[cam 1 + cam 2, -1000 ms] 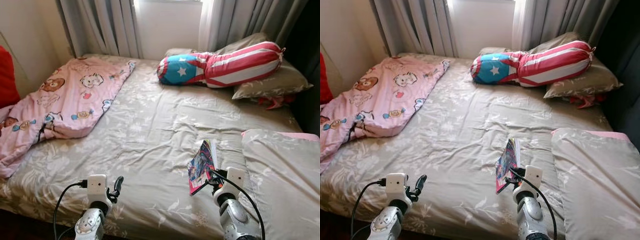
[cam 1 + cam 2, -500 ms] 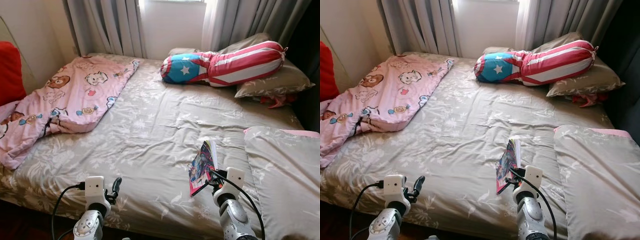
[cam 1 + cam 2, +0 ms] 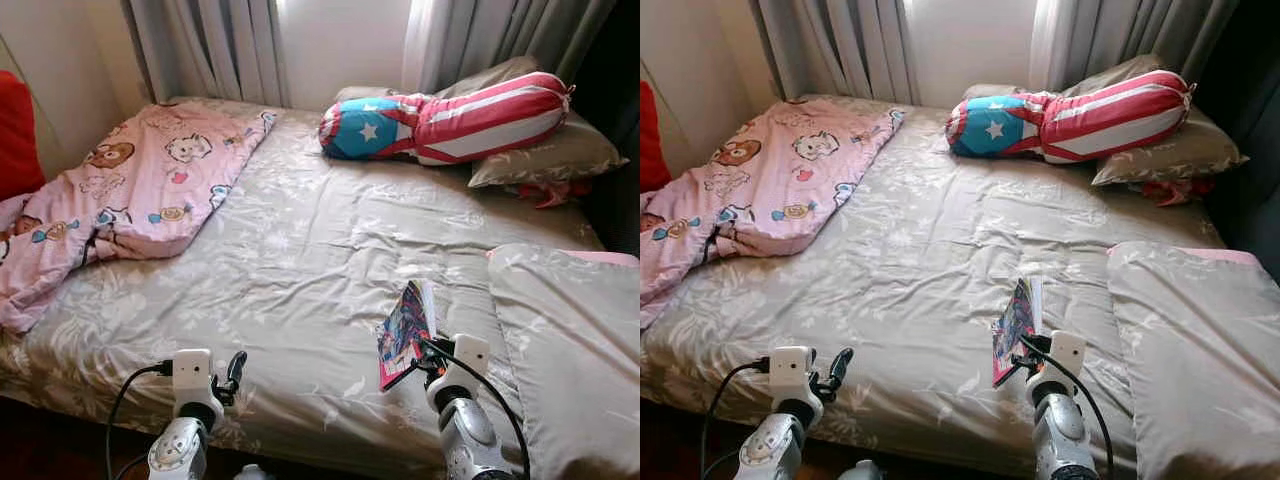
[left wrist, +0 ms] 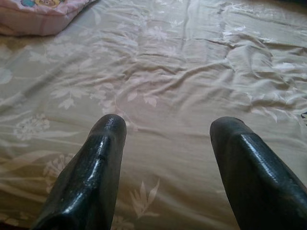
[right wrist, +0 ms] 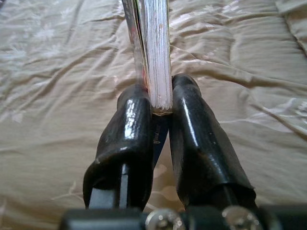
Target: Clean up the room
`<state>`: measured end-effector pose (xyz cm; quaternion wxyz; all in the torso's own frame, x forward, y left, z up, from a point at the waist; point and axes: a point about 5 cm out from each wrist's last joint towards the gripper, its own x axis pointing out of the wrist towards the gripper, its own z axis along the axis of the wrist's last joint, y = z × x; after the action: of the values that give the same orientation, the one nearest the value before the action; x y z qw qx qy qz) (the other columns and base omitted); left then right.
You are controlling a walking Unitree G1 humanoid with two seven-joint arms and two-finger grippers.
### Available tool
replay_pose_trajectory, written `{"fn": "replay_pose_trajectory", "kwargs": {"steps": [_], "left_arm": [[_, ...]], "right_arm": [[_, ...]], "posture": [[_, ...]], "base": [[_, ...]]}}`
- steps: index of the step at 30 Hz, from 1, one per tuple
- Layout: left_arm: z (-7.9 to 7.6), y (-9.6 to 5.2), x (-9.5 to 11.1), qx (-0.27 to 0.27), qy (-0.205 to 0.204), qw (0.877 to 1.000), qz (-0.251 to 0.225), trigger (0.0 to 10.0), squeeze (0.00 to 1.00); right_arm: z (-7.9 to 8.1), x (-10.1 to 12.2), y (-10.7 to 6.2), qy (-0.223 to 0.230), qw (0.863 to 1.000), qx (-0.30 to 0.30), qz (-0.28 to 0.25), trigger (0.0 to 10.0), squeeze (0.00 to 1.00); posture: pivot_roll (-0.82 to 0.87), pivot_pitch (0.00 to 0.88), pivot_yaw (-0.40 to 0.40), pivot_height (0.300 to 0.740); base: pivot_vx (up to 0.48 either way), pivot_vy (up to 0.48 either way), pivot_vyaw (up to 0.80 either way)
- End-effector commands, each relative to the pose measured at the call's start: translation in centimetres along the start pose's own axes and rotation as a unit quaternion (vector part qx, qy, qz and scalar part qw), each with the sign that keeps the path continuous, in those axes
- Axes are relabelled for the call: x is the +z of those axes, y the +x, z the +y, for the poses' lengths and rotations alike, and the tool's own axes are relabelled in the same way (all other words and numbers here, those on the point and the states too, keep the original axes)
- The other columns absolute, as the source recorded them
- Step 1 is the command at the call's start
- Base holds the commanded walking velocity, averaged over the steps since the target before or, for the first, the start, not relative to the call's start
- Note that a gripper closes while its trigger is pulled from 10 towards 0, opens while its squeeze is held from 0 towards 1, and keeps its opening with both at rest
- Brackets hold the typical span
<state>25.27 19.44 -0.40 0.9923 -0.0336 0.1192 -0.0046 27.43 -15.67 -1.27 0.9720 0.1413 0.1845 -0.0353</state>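
The bed [image 3: 300, 260] takes up most of the scene, covered in a grey-brown sheet with a pale leaf print, its far side under the curtains [image 3: 230, 45] and window. A pink cartoon blanket [image 3: 120, 200] lies bunched along the bed's left edge, running up to the far left corner. At the right edge, toward the near corner, a large pillow [image 3: 570, 340] in the same leaf print lies flat, with a strip of pink showing at its far side. At the far right corner a second pillow [image 3: 560, 155] lies partly under a long bolster [image 3: 450, 120] in red and white stripes with a blue end and a white star.

The book [image 3: 405, 335], with a bright colourful cover, stands upright above the sheet near the bed's front edge, just beside the big pillow. The right claw [image 5: 160, 108] pinches it by its lower end, one black finger on either side of the page block, the pages edge-on in the wrist view. The left claw [image 4: 165, 139] hovers over the front edge toward the left, its fingers spread with bare sheet between them, holding nothing.

The step in hand looks like carrying the book off the bed, lifted and gripped but not yet put away. No shelf or desk for it is in sight, so the next move probably calls for turning from the bed to find one, keeping the pinch firm, since the book is held by a narrow end and could swing or slip.
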Motion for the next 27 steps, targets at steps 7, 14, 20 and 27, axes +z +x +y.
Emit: {"fn": "replay_pose_trajectory", "kwargs": {"steps": [7,14,20,27], "left_arm": [[0.02,0.02,0.17,-0.005,0.005,1.0,0.001,10.0,0.0],[-0.15,0.05,0.17,-0.015,0.009,1.0,0.004,10.0,0.0],[-0.18,0.07,0.23,-0.018,0.009,1.0,0.003,10.0,0.0],[-0.07,0.0,0.25,-0.017,0.009,1.0,0.004,10.0,0.0]], "right_arm": [[0.2,1.14,0.3,0.004,0.999,0.004,-0.032,10.0,0.0],[0.14,1.08,0.27,0.005,0.999,-0.001,-0.031,10.0,0.0],[0.19,1.09,0.26,0.009,0.999,-0.001,-0.034,10.0,0.0],[0.41,1.06,0.28,0.011,0.999,0.002,-0.033,10.0,0.0]], "posture": [[0.07,0.0,-0.032,0.667],[0.07,0.0,-0.028,0.667],[0.07,0.0,-0.027,0.667],[0.08,0.0,-0.023,0.667]], "base": [[0.0,0.0,0.0],[0.0,0.0,0.0],[0.282,0.0,0.0],[0.318,0.0,0.0]]}}
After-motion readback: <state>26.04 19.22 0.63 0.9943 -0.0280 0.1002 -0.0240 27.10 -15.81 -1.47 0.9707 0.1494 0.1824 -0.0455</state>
